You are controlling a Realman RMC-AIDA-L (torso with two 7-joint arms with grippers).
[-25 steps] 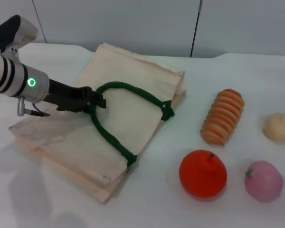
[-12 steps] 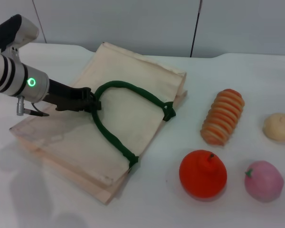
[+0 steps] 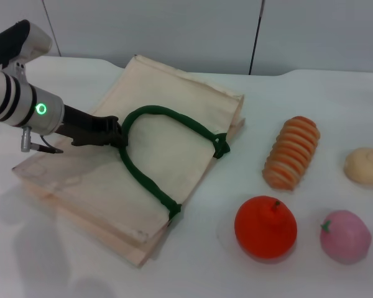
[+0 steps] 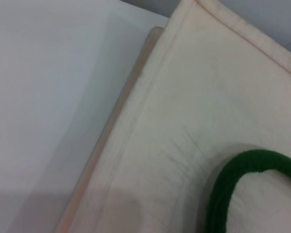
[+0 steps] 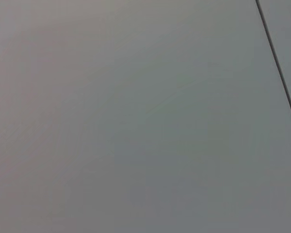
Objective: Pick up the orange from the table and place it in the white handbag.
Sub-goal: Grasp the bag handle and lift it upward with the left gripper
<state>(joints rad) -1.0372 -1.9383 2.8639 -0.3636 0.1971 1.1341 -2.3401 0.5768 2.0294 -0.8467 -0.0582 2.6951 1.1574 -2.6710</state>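
The orange (image 3: 265,226) sits on the white table (image 3: 323,93) at the front right, with no gripper near it. The white handbag (image 3: 174,105) lies flat at the left centre, its green handle (image 3: 150,181) looping over the top face. My left gripper (image 3: 117,135) reaches in from the left, low over the bag, and is shut on the handle's left bend. The left wrist view shows the handbag's cream fabric (image 4: 194,111) and a curve of the green handle (image 4: 233,179). The right gripper is out of view; its wrist view shows only a plain grey surface.
A ribbed orange-tan bread piece (image 3: 291,152) lies right of the bag. At the right edge sits a tan round piece (image 3: 365,166), and a pink round fruit (image 3: 345,236) rests beside the orange. A grey wall runs behind the table.
My left gripper has closed on the handle's bend. The bag's near corner shifted slightly; the fruit did not move.
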